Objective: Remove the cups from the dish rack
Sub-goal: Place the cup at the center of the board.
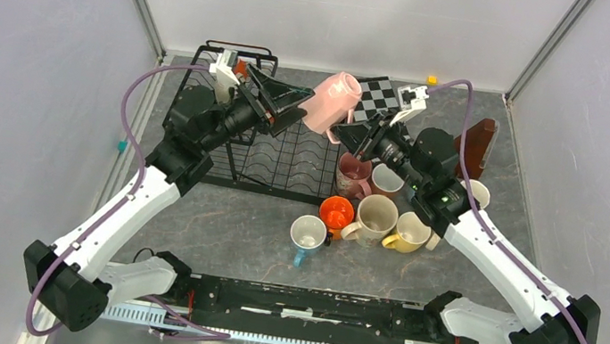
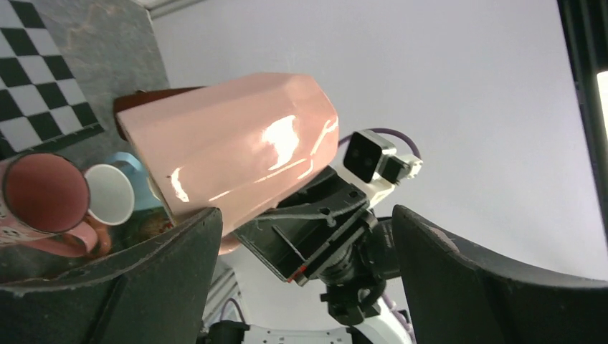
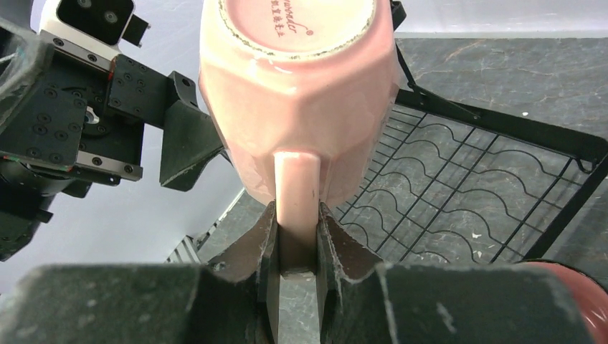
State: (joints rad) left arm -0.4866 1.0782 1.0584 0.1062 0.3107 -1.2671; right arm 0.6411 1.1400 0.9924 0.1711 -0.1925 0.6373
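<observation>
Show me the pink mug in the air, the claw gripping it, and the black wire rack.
pink mug (image 1: 336, 97), overhead view, on its side wall.
right claw (image 3: 295, 226), right wrist view, midway between its fingertips, at the mug's handle.
dish rack (image 1: 283, 158), overhead view, on its flat wire tray.

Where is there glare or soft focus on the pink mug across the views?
Left wrist: hot glare patches on the pink mug, the left gripper's fingers soft in the foreground. Right wrist: mug base and handle sharp, mild sheen. Top external: even light, no glare.
</observation>
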